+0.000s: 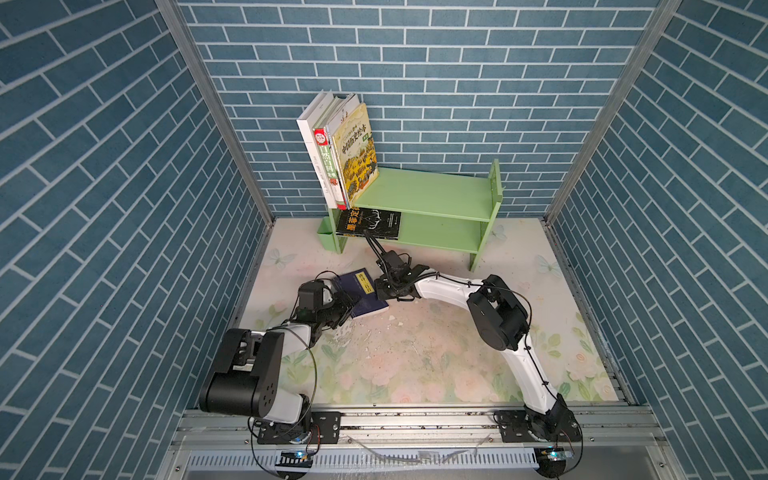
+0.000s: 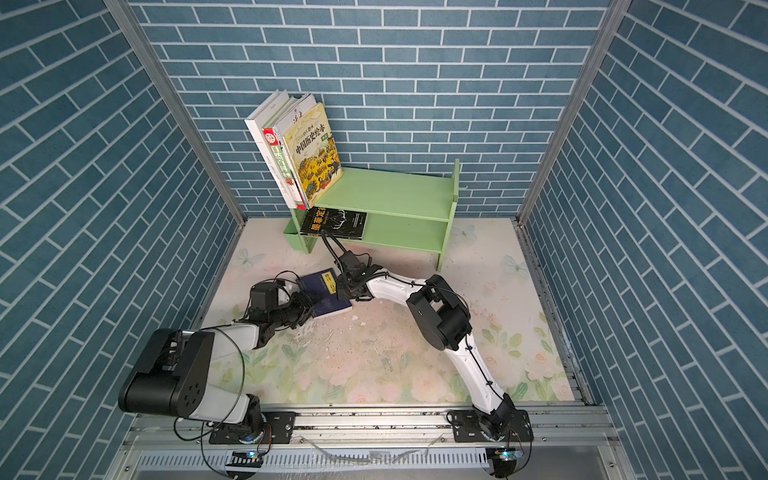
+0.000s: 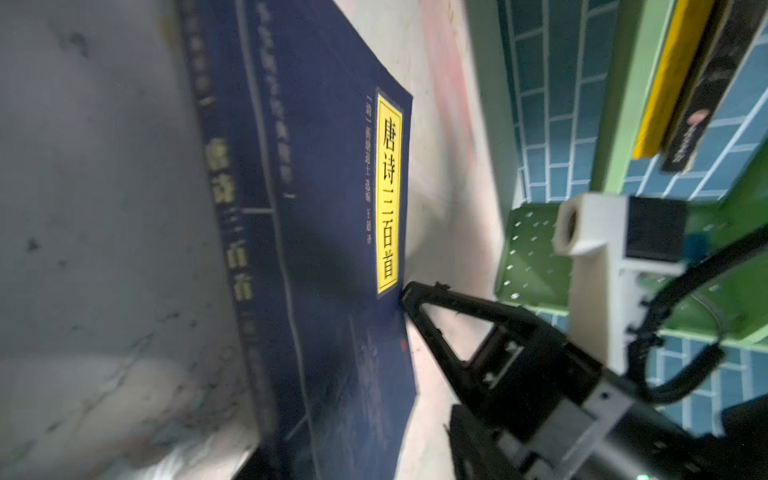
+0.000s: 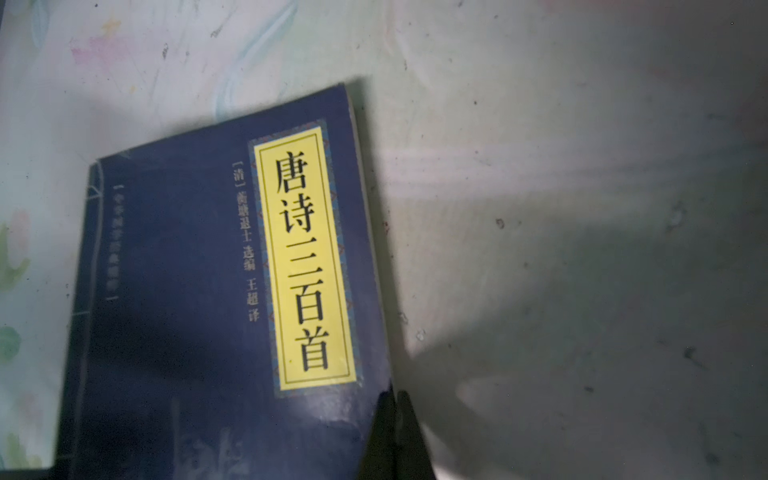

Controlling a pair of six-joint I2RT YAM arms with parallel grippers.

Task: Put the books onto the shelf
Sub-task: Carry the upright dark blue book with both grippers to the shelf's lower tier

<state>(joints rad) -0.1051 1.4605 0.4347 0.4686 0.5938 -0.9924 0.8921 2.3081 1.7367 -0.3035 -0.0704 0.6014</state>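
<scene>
- Lying flat on the table (image 1: 436, 353), cover up, the navy book (image 1: 360, 291) sits between the two grippers, well short of the shelf (image 1: 436, 195).
- The right gripper (image 1: 379, 291) has its jaws pressed together. Its tip touches the navy book's long open edge, beside the lower end of the yellow title strip. Both wrist views show this contact, at the tip (image 4: 392, 401) and from the side (image 3: 404, 291).
- The right gripper holds nothing; its tip only meets the book's edge.
- The left gripper (image 1: 352, 309) is at the opposite side, over the navy book's near corner by the spine. In both top views it overlaps that corner.
- Its fingers cannot be made out in any view, so I cannot tell whether the left gripper is apart, closed, or clamped on the book.
- In the left wrist view the navy book (image 3: 324, 208) fills the middle, spine side nearer the camera, with the right gripper at its far edge.
- On the shelf, a row of books (image 1: 332, 158) stands tilted at the left end of the top tier.
- The black book (image 1: 368, 224) lies flat at the left end of the lower tier.
- In the left wrist view a yellow book (image 3: 665, 83) lies against the black book.
</scene>
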